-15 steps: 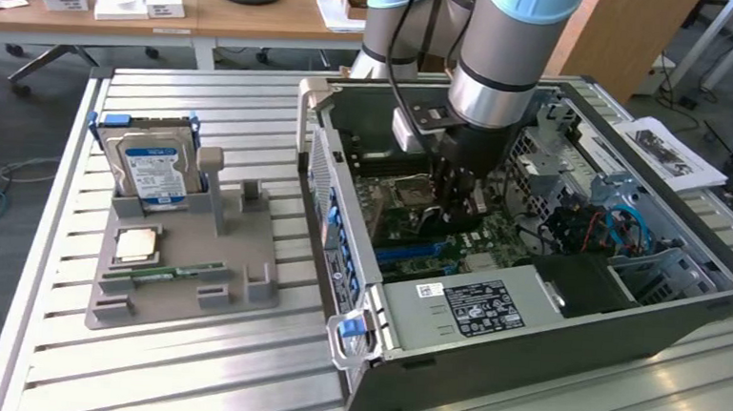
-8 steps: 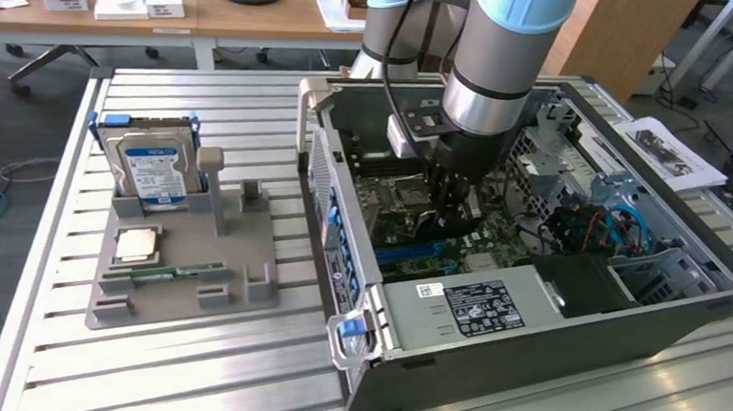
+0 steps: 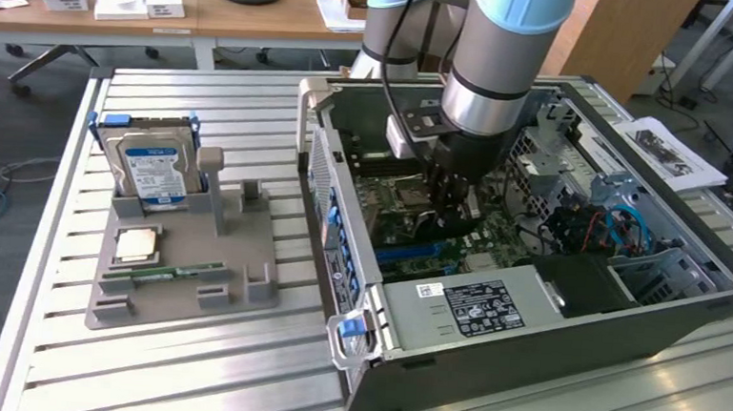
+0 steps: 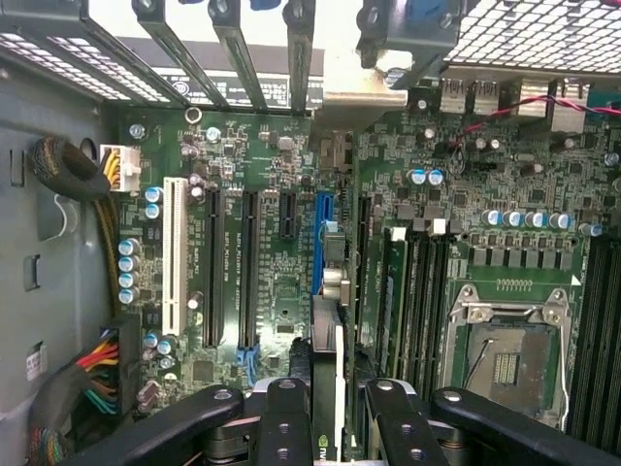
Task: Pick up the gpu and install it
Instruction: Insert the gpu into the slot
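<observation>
My gripper (image 3: 450,213) reaches down inside the open computer case (image 3: 665,319), over the motherboard (image 4: 262,155). It is opening around the gpu (image 4: 328,320), which I see edge-on between the two black fingers (image 4: 286,413). The card stands upright in line with the blue expansion slot (image 4: 323,209). Its metal end bracket (image 4: 361,95) sits at the row of rear slot openings. I cannot tell how deep the card's edge sits in the slot.
A grey fixture (image 3: 240,298) on the exterior view's left carries a hard drive (image 3: 152,168), a processor chip (image 3: 135,244) and a green memory stick (image 3: 171,273). Inside the case are the power supply (image 3: 488,308), the processor socket (image 4: 505,359), memory slots (image 4: 422,291) and cable bundles (image 4: 78,165).
</observation>
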Controlling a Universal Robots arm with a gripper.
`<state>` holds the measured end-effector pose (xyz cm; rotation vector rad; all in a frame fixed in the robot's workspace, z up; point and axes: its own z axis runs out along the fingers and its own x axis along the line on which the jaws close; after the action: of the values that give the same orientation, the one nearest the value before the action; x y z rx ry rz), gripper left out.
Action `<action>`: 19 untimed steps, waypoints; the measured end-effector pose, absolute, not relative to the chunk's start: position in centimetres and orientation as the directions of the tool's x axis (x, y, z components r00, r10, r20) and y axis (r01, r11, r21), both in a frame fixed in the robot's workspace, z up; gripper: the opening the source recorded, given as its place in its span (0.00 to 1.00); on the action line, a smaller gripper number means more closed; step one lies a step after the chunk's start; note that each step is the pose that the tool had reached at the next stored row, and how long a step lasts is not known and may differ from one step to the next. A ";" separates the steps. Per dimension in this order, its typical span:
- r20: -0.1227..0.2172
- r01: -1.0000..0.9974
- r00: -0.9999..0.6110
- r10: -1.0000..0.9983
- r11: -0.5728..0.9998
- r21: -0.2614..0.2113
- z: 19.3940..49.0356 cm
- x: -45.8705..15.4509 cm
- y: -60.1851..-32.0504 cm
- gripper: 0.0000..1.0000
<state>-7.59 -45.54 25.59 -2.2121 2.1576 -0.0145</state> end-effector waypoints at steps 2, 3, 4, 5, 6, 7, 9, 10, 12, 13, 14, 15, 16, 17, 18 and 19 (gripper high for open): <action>-0.029 -0.999 0.026 -0.999 -0.024 -0.043 25.6 -7.8 -45.5 0.27; -0.029 -0.999 0.026 -0.999 -0.024 -0.043 25.6 -7.8 -45.5 0.27; -0.029 -0.999 0.026 -0.999 -0.024 -0.043 25.6 -7.9 -45.5 0.27; -0.029 -0.999 0.026 -0.999 -0.024 -0.043 25.6 -8.0 -45.6 0.27; -0.029 -0.999 0.026 -0.999 -0.024 -0.043 25.6 -8.1 -45.6 0.27; -0.029 -0.999 0.026 -0.999 -0.024 -0.043 25.6 -8.1 -45.5 0.27; -0.029 -0.999 0.026 -0.999 -0.024 -0.043 25.6 -8.2 -45.6 0.27; -0.029 -0.999 0.026 -0.999 -0.024 -0.043 25.6 -8.2 -45.6 0.27; -0.029 -0.999 0.026 -0.999 -0.024 -0.043 25.6 -8.2 -45.7 0.27; -0.029 -0.999 0.026 -0.999 -0.024 -0.043 25.6 -8.3 -45.7 0.27; -0.029 -0.999 0.026 -0.999 -0.024 -0.043 25.6 -8.3 -45.7 0.27; -0.029 -0.999 0.026 -0.999 -0.024 -0.043 25.6 -8.4 -45.7 0.27; -0.029 -0.999 0.026 -0.999 -0.024 -0.043 25.6 -8.4 -45.7 0.27; -0.029 -0.999 0.026 -0.999 -0.024 -0.043 25.6 -8.5 -45.7 0.27; -0.029 -0.999 0.026 -0.999 -0.024 -0.043 25.6 -8.6 -45.7 0.27; -0.029 -0.999 0.026 -0.999 -0.024 -0.043 25.6 -8.7 -45.7 0.27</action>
<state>-8.65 -45.73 25.55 -2.2121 2.1575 -0.0146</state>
